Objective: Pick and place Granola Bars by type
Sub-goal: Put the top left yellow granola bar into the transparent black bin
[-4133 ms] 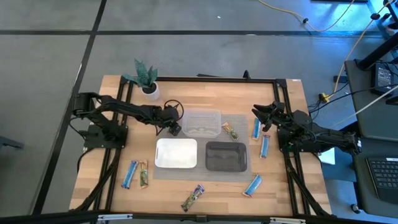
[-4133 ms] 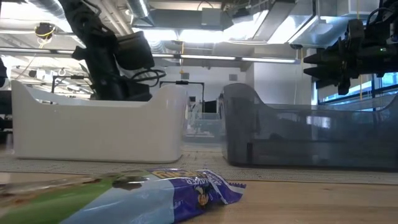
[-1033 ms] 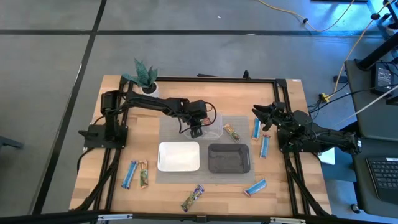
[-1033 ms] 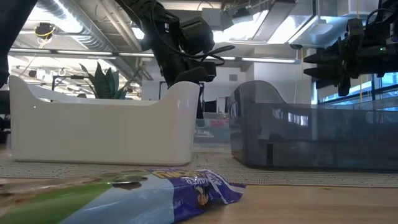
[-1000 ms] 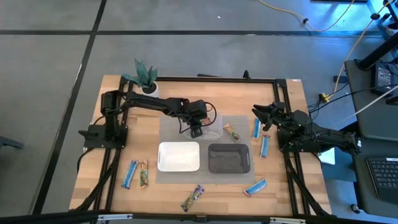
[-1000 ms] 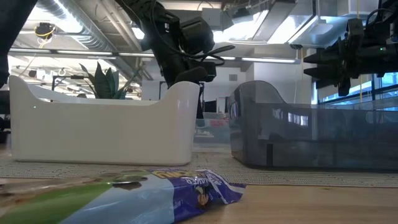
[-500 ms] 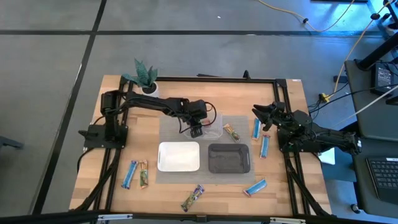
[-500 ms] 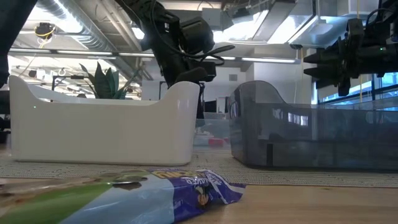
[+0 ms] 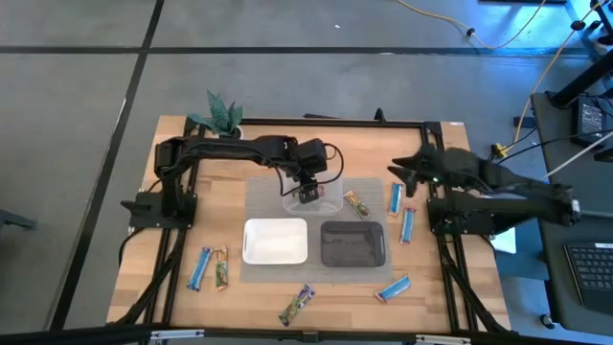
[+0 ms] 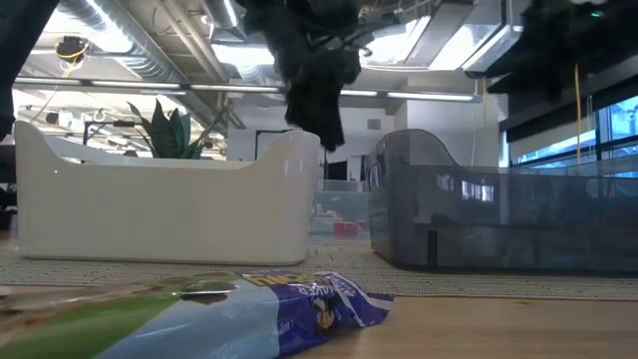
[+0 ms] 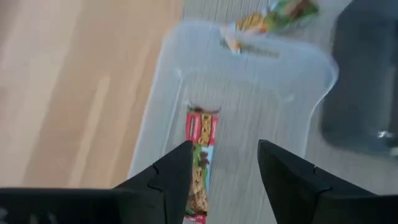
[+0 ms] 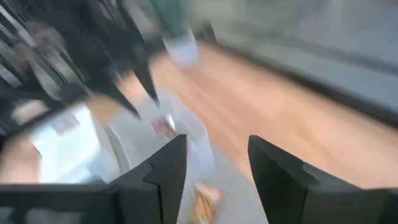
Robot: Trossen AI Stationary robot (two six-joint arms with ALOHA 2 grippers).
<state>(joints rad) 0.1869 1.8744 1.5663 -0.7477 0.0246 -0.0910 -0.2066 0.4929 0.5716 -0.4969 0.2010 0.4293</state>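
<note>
The right wrist view is all blurred; the red-wrapped bar (image 11: pixel 199 168) in the clear tray (image 11: pixel 311 68) is cut at 6 o'clock.

We look down on a wooden table (image 9: pixel 182 297) edged by a black frame (image 9: pixel 316 121), set on a grey floor (image 9: pixel 77 105) crossed by dark lines. A yellow cable (image 9: pixel 498 38) trails across the floor, and a dark desk with a keyboard (image 9: pixel 586 264) sits beside the table. At table height we see ceiling ducts (image 10: pixel 120 40), strip lights and a window (image 10: pixel 578 130).
</note>
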